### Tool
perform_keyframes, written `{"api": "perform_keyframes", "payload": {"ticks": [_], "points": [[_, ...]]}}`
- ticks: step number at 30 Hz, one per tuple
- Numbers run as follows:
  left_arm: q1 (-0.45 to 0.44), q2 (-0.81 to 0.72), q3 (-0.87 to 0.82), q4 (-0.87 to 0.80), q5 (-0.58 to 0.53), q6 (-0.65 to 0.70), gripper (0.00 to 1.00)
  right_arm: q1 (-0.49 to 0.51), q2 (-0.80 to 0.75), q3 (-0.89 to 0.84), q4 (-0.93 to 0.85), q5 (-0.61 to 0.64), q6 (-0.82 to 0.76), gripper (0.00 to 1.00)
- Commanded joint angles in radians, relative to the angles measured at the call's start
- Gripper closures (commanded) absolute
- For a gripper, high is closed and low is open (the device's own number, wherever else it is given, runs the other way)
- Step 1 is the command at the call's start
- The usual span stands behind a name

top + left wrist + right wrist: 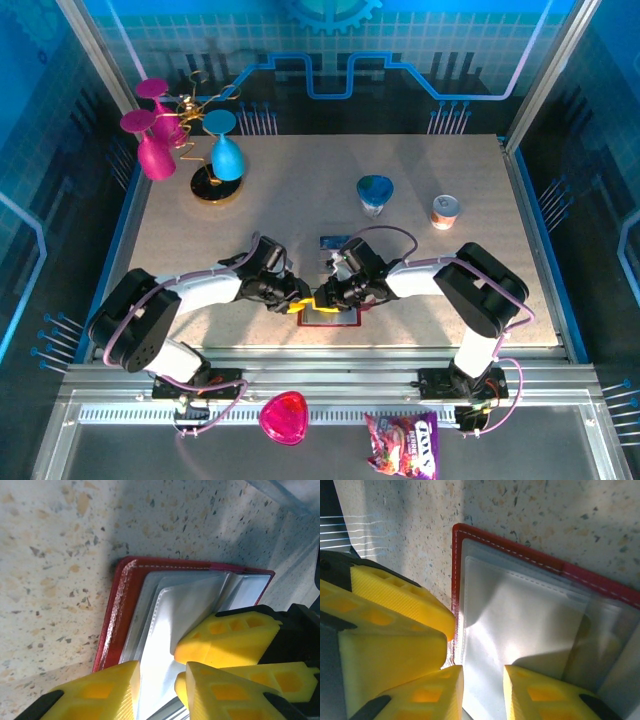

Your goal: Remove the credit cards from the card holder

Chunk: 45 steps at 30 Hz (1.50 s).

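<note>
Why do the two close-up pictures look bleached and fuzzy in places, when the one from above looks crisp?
Right wrist view: light glares off the card holder, washing its clear pockets white, and the right hand sits too near the lens to focus. Left wrist view: the left hand blurs too, and a shadow crosses the table. Top view: sharp, with a blue cast around the edges.

Left claw (162,675), right claw (484,675) close together
</note>
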Motion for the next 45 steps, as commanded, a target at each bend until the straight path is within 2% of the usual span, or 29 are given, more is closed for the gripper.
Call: {"api": "perform_keyframes", "payload": {"ticks": [1, 11, 24, 45], "points": [[-0.018, -0.034, -0.033, 0.007, 0.014, -0.034, 0.71, -0.008, 0.001, -0.023, -0.019, 0.012, 0.013, 0.73], [-0.042, -0.005, -0.03, 0.029, 0.035, -0.046, 0.75, -0.009, 0.001, -0.028, -0.019, 0.01, 0.01, 0.73], [-0.047, -0.059, -0.058, -0.01, -0.002, -0.053, 0.73, -0.008, -0.001, -0.03, -0.019, 0.008, 0.011, 0.73], [-0.057, -0.005, -0.077, 0.06, 0.028, -0.072, 0.8, -0.009, -0.001, -0.029, -0.027, 0.007, 0.009, 0.74]]}}
